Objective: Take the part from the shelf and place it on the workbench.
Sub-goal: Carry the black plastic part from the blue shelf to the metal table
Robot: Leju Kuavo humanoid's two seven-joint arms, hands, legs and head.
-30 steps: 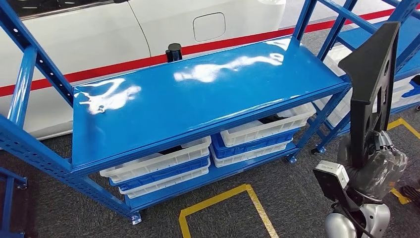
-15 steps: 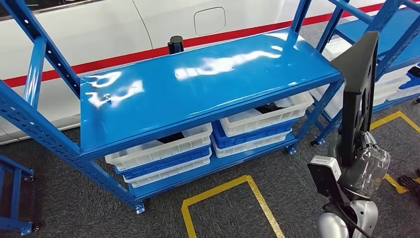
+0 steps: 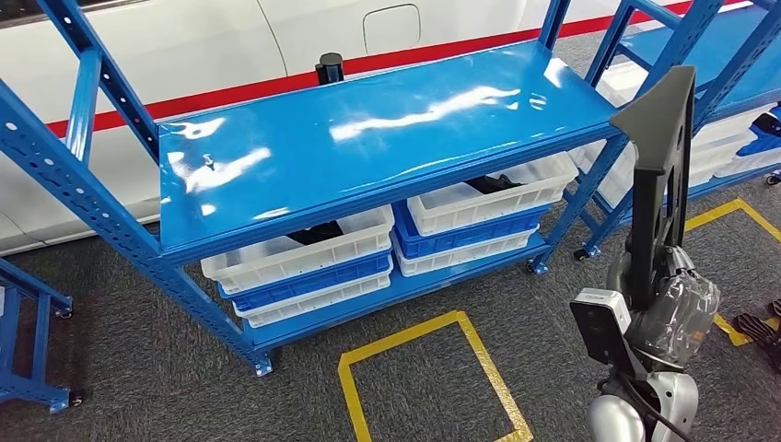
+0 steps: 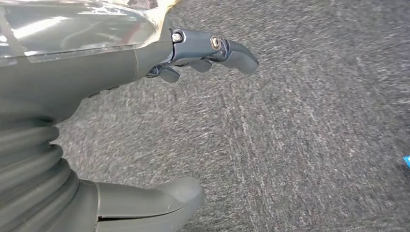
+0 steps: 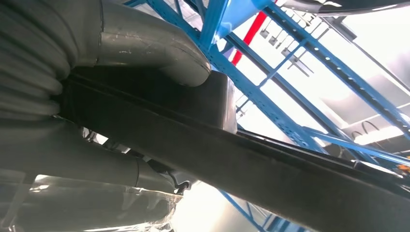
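Right robot hand (image 3: pixel 677 308) grips black part (image 3: pixel 663 157) (held upright).

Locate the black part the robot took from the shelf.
In the head view, the black part stands upright in the right hand, at the picture's right, beside the blue shelf.

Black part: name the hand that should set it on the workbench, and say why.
Right. The right hand already grips the black part upright, thumb pressed on it. The left hand hangs over the carpet holding nothing. I cannot see a workbench.
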